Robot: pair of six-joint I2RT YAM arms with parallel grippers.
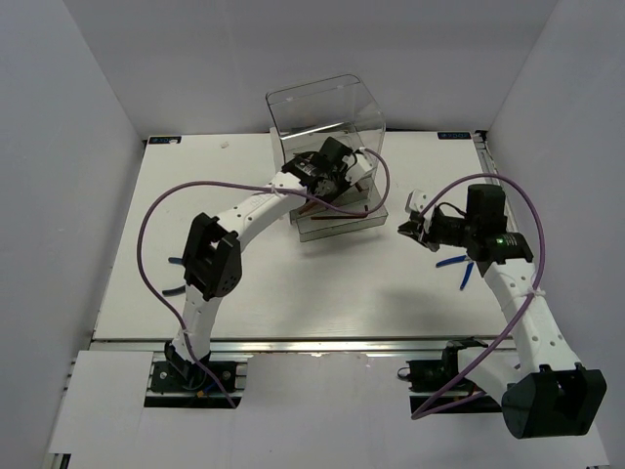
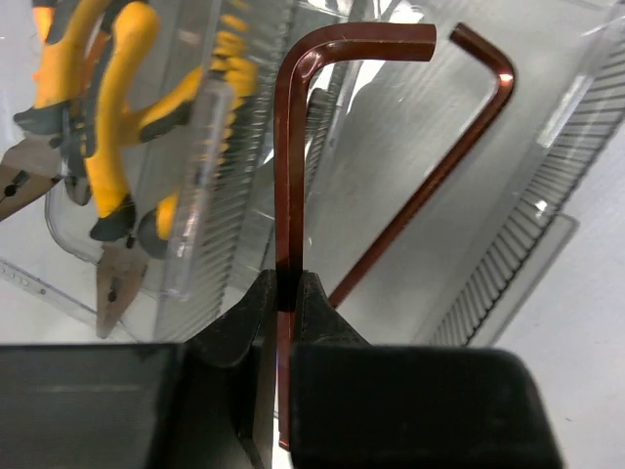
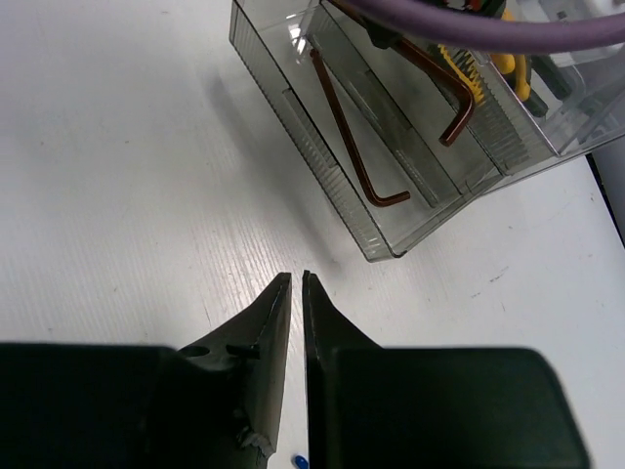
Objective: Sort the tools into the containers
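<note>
My left gripper [image 2: 285,285] is shut on a thin dark L-shaped hex key [image 2: 285,166] and holds it over an open clear drawer [image 2: 547,195]. A second hex key [image 2: 430,186] lies in that drawer. Yellow-handled pliers [image 2: 107,127] lie in the neighbouring drawer. In the top view the left gripper [image 1: 337,174] is over the pulled-out drawers [image 1: 337,227] of the clear cabinet [image 1: 322,112]. My right gripper [image 1: 408,231] [image 3: 297,277] is shut and empty, above bare table just right of the drawers. Both hex keys [image 3: 347,132] [image 3: 457,98] show in the right wrist view.
A blue-handled tool [image 1: 457,264] lies on the table beside the right arm. Something blue [image 1: 174,264] shows by the left arm's elbow. White walls close in the table on the left, right and back. The cabinet stands at the back centre.
</note>
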